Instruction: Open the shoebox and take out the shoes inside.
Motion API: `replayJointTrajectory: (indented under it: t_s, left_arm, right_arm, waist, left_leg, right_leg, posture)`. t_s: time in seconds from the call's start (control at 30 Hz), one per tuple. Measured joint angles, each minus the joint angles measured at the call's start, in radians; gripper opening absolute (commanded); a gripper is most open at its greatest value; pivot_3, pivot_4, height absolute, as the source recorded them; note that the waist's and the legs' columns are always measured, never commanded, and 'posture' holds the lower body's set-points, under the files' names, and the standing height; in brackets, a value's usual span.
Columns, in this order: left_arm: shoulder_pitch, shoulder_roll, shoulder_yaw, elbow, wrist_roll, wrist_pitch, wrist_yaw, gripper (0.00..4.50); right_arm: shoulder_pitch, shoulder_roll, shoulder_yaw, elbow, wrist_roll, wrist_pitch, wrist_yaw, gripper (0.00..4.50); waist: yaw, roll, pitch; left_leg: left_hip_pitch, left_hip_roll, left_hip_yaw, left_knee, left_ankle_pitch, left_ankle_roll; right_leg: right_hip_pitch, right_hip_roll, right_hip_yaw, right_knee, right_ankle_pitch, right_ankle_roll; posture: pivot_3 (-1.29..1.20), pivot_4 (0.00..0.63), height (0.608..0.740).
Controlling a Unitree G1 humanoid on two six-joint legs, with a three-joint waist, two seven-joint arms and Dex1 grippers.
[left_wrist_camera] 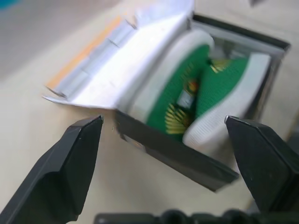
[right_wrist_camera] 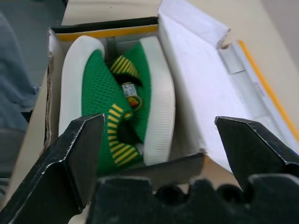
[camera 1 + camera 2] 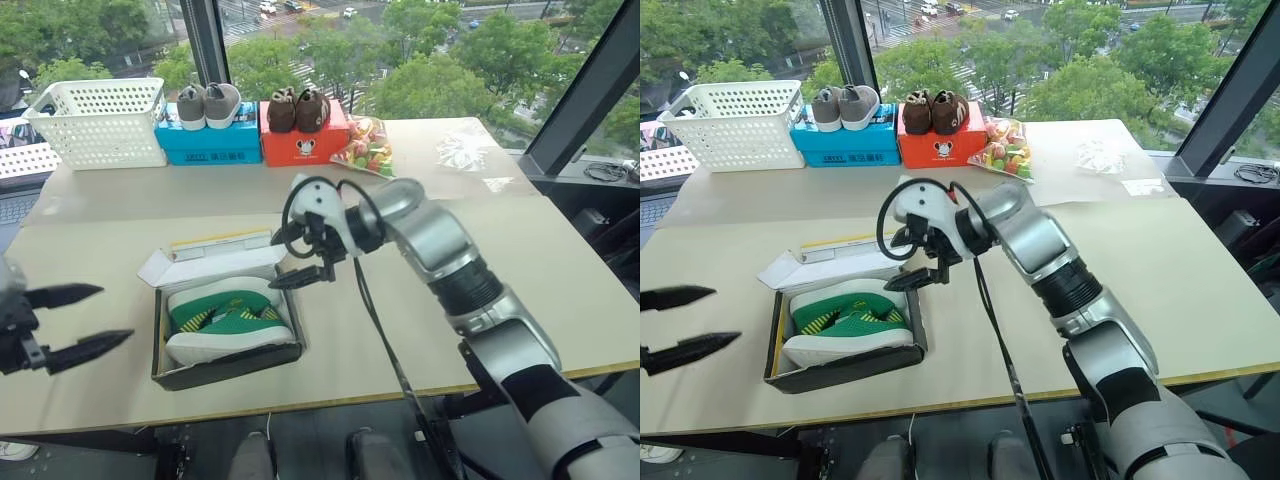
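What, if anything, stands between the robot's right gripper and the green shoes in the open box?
Nothing visible does. The shoebox lid is open, the shoes lie uncovered inside, and the open right gripper hovers beside the box's far right corner.

Shoes point(image 3: 228, 322) are bright green knit with white soles and yellow stripes. Their box point(image 3: 222, 366) is dark outside, white inside, yellow edge on the lid. Far back: white basket point(image 3: 100, 122), blue box point(image 3: 208, 144), orange-red box point(image 3: 304, 142).

Upper-storey indoor test room: beige flat table point(image 3: 560, 270) before floor-to-ceiling glass windows point(image 3: 440, 50) at twelve o'clock overlooking treetops and streets.
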Motion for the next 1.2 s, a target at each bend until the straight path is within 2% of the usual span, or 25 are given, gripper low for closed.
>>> replayJointTrajectory:
  t_s: [0.13, 0.27, 0.37, 0.53, 0.8, 1.13, 1.2]
  left_arm:
    - [-0.048, -0.018, -0.055, 0.004, -0.017, -0.024, 0.046, 4.5]
    - [-0.143, -0.047, -0.247, -0.006, -0.032, -0.033, 0.124, 4.5]
    - [-0.18, -0.045, -0.309, 0.005, -0.03, -0.051, 0.142, 4.5]
    - [-0.181, -0.001, -0.315, 0.062, -0.009, -0.087, 0.135, 4.5]
    - [-0.165, 0.002, -0.303, 0.063, -0.015, -0.09, 0.135, 4.5]
    - [-0.202, 0.001, -0.319, 0.059, -0.031, -0.09, 0.166, 4.5]
    - [-0.203, 0.001, -0.324, 0.06, -0.03, -0.09, 0.166, 4.5]
  right_arm:
    - [0.008, 0.062, -0.021, 0.074, -0.01, -0.05, -0.077, 4.49]
    - [0.014, 0.14, -0.038, 0.134, -0.011, -0.072, -0.138, 4.49]
    - [0.015, 0.161, -0.038, 0.146, -0.012, -0.072, -0.144, 4.49]
    - [0.015, 0.154, -0.02, 0.143, -0.015, -0.067, -0.125, 4.49]
    - [0.044, 0.146, 0.037, 0.086, -0.031, -0.041, -0.087, 4.49]
    - [0.057, 0.157, 0.039, 0.208, -0.036, -0.082, -0.096, 4.49]
    - [0.056, 0.157, 0.034, 0.222, -0.039, -0.092, -0.096, 3.99]
  waist:
    - [0.0, 0.0, 0.0]
    - [0.008, -0.001, 0.0]
    - [0.009, -0.001, 0.0]
    - [0.009, -0.001, 0.0]
    - [0.012, -0.001, 0.0]
    - [0.013, -0.001, 0.0]
    - [0.015, -0.001, -0.001]
  left_leg:
    - [0.0, 0.0, 0.0, 0.0, 0.0, 0.0]
    - [0.0, 0.001, 0.0, 0.0, 0.0, 0.0]
    - [0.0, 0.001, 0.0, 0.0, -0.001, -0.001]
    - [0.0, 0.002, 0.0, -0.001, -0.001, -0.001]
    - [0.0, 0.002, 0.0, 0.0, -0.001, -0.002]
    - [0.002, 0.002, 0.0, 0.0, -0.001, -0.002]
    - [0.003, 0.002, 0.0, 0.0, -0.001, -0.002]
  right_leg:
    - [0.0, 0.0, 0.0, 0.0, 0.0, 0.0]
    - [0.0, 0.001, 0.0, 0.001, 0.0, 0.0]
    - [0.0, 0.001, 0.0, 0.001, 0.0, 0.0]
    - [-0.001, 0.002, 0.0, 0.001, 0.0, -0.001]
    - [0.0, 0.002, 0.0, 0.001, 0.0, -0.001]
    - [0.001, 0.002, 0.0, 0.001, 0.0, -0.001]
    - [0.002, 0.002, 0.0, 0.001, 0.0, -0.001]
  posture:
    - [0.0, 0.15, 0.74]
    - [0.0, 0.15, 0.74]
    - [0.0, 0.15, 0.74]
    - [0.0, 0.15, 0.74]
    - [0.0, 0.15, 0.74]
    - [0.0, 0.15, 0.74]
    - [0.0, 0.15, 0.74]
